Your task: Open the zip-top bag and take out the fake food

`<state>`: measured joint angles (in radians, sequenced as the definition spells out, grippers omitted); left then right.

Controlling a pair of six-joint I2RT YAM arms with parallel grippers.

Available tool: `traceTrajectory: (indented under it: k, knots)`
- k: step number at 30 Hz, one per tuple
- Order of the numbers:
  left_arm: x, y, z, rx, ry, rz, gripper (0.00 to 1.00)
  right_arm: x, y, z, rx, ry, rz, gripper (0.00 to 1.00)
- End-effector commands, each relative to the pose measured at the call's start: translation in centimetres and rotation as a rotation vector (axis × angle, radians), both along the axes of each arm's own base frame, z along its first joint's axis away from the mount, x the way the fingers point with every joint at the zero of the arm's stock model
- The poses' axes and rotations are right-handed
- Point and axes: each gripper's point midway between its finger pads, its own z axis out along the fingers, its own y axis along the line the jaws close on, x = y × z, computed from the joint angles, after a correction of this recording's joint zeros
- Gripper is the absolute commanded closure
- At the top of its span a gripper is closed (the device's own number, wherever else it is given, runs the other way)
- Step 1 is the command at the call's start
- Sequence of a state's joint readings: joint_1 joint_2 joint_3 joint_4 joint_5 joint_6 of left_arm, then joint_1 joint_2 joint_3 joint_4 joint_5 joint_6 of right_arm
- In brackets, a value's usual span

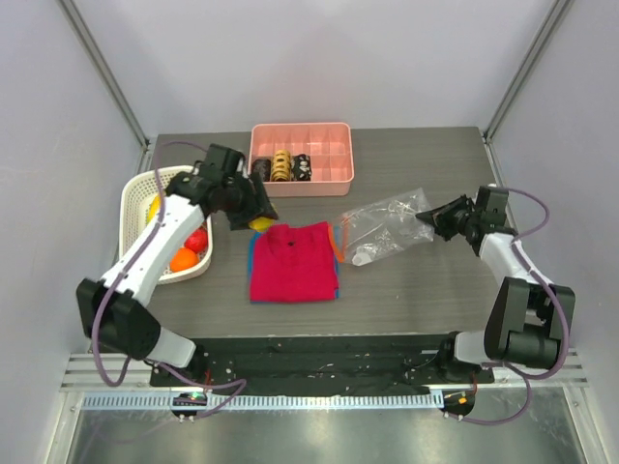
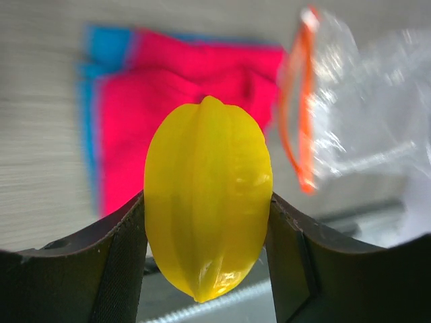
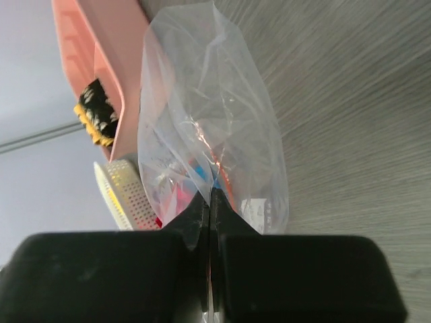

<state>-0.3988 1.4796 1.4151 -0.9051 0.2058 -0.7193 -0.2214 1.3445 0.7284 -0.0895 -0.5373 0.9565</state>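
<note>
Nearest the arm bases, a strip of bare grey table [image 1: 406, 309] runs along the near edge. Just beyond it the folded red shirt [image 1: 293, 263] lies at centre.

The left gripper [image 1: 250, 211] hangs over the shirt's far left corner. Its jaws stand partway apart and press on both sides of a ribbed yellow fruit [image 2: 207, 195], which is held upright and off the table.

To the right, the zip-top bag [image 1: 385, 224] lies crumpled. Its orange zip strip [image 1: 340, 240] meets the shirt's right edge. The right gripper [image 3: 209, 205] has its jaws fully closed on a pinch of the bag's right end. Open tabletop shows near the bag and on to the right edge.

At the left edge sits a white perforated basket [image 1: 133, 198], which holds an orange ball [image 1: 182, 259] and a red fruit [image 1: 196, 240]. The left forearm crosses above it.

Farthest off, a pink tray [image 1: 340, 159] sits against the far edge at centre, with ring-shaped pieces [image 1: 281, 166] in its left compartments. A bare band of table separates the tray from the shirt and bag.
</note>
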Motion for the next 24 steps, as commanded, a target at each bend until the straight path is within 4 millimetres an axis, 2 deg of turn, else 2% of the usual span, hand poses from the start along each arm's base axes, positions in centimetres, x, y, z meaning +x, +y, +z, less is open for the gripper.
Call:
traceTrajectory:
  k: [1, 2, 3, 5, 6, 8, 9, 14, 15, 16, 17, 18, 19, 20, 22, 23, 24]
  knots:
    - [2.0, 12.0, 3.7, 0.318, -0.21, 0.307, 1.0, -1.4, -1.4, -0.8, -0.218, 0.204, 0.095, 0.99]
    - [2.5, 16.2, 3.6, 0.402, -0.215, 0.431, 1.0, -1.5, -1.9, -1.0, -0.26, 0.239, 0.102, 0.99]
    - [2.6, 17.7, 3.0, 0.427, -0.217, 0.477, 1.0, -0.9, -2.8, -0.3, -0.314, 0.24, 0.085, 0.99]
    - [2.9, 20.9, 1.8, 0.491, -0.209, 0.557, 1.0, -1.3, -3.3, -1.6, -0.36, 0.312, 0.124, 0.98]
    - [2.8, 23.4, 0.8, 0.519, -0.183, 0.628, 1.0, -0.5, -3.3, -1.0, -0.378, 0.302, 0.137, 0.99]
    - [3.2, 25.4, -0.8, 0.541, -0.15, 0.652, 1.0, -0.1, -3.4, -1.6, -0.413, 0.327, 0.161, 0.99]
    - [2.8, 27.0, -2.2, 0.567, -0.116, 0.68, 1.0, 0.8, -3.5, -2.1, -0.439, 0.343, 0.178, 0.98]
    - [3.7, 29.4, -6.7, 0.615, -0.01, 0.678, 1.0, 2.6, -6.2, -4.4, -0.603, 0.436, 0.226, 0.98]
    - [3.8, 29.9, -6.8, 0.635, 0.008, 0.676, 0.98, 3.9, -6.7, -3.4, -0.639, 0.419, 0.222, 0.97]
    - [3.4, 30.9, -6.9, 0.692, 0.03, 0.698, 0.86, 3.7, -6.7, -4.2, -0.665, 0.464, 0.245, 0.89]
    - [2.8, 31.4, -7.3, 0.726, 0.07, 0.699, 0.68, 4.0, -7.6, -4.0, -0.726, 0.485, 0.225, 0.81]
    - [2.7, 32.0, -6.7, 0.749, 0.071, 0.715, 0.39, 4.4, -8.1, -3.0, -0.764, 0.494, 0.205, 0.69]
    - [2.5, 32.2, -6.3, 0.768, 0.071, 0.719, 0.17, 4.5, -8.5, -3.0, -0.795, 0.519, 0.19, 0.49]
    - [2.4, 32.2, -5.4, 0.761, 0.054, 0.724, 0.0, 5.2, -8.8, -1.7, -0.87, 0.513, 0.166, 0.38]
    - [2.2, 31.4, -4.5, 0.715, 0.033, 0.72, 0.0, 4.6, -8.5, -0.7, -0.914, 0.54, 0.18, 0.25]
    - [2.3, 30.2, -4.4, 0.653, 0.023, 0.705, 0.0, 4.4, -7.9, 0.0, -0.941, 0.538, 0.194, 0.15]
    - [1.9, 29.2, -3.5, 0.617, -0.001, 0.701, 0.0, 4.0, -8.3, 1.1, -0.97, 0.551, 0.183, 0.14]
